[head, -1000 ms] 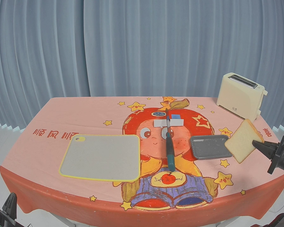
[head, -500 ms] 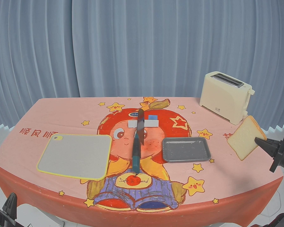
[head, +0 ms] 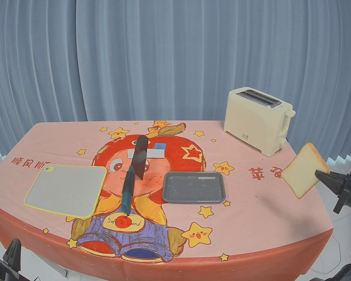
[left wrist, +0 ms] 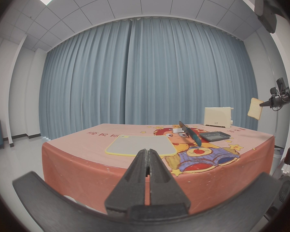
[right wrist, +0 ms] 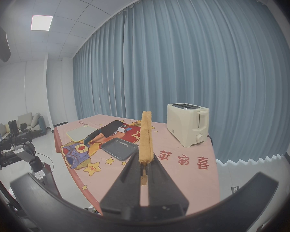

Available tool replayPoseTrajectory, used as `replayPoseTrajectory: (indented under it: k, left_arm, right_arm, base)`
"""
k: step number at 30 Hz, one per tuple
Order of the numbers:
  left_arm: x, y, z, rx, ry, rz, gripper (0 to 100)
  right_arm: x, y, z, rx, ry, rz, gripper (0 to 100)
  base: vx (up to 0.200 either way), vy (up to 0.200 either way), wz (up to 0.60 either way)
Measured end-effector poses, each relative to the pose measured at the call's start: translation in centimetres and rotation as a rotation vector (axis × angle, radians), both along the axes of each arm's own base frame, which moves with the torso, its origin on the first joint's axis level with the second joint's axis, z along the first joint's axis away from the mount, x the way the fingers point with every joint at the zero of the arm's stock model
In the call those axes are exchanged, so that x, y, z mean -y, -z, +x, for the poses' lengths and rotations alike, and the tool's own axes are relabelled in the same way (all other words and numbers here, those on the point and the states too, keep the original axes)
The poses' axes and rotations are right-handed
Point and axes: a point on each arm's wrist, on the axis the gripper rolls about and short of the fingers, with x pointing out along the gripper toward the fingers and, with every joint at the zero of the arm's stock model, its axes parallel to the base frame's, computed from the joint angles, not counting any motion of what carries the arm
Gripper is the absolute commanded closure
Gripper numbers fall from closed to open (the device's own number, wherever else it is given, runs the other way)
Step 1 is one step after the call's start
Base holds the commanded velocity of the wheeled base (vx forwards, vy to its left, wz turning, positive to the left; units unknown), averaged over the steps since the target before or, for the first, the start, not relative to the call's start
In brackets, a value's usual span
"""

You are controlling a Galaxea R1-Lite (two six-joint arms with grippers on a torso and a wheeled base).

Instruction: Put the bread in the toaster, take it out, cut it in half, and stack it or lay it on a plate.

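Your right claw (head: 319, 173) pinches the bread (head: 301, 171) by one corner, in the air above the worktop's (head: 261, 215) right edge, near the toaster (head: 257, 118). Your left claw (left wrist: 148, 155) is pressed together, low before the worktop's front.

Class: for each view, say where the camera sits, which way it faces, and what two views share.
Head: high, looking down on the table; right tool holds bread.
Left wrist: low, off the table, facing across it; left tool shut.
Right wrist: at the table's right end, facing across it; right tool.
Shared: all show toaster and bread.
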Motion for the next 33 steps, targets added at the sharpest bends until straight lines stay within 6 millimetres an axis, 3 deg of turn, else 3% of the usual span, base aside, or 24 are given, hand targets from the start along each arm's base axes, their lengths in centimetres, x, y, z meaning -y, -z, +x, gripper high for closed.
replayPoseTrajectory:
  k: [10, 19, 33]
  left_arm:
    - [0.00, 0.00, 0.00, 0.000, 0.000, 0.001, 100]
    - [0.00, 0.00, 0.00, 0.000, 0.000, 0.000, 100]
    - [0.00, 0.00, 0.00, 0.000, 0.000, -0.005, 100]
  right_arm:
    - [0.01, -0.05, -0.01, 0.003, 0.001, 0.001, 100]
    - [0.01, -0.15, 0.00, 0.008, 0.001, 0.001, 100]
    - [0.01, -0.35, -0.06, 0.024, -0.004, -0.008, 100]
  base:
    - [0.000, 0.000, 0.00]
    - [0.000, -0.200, 0.00]
    - [0.000, 0.000, 0.00]
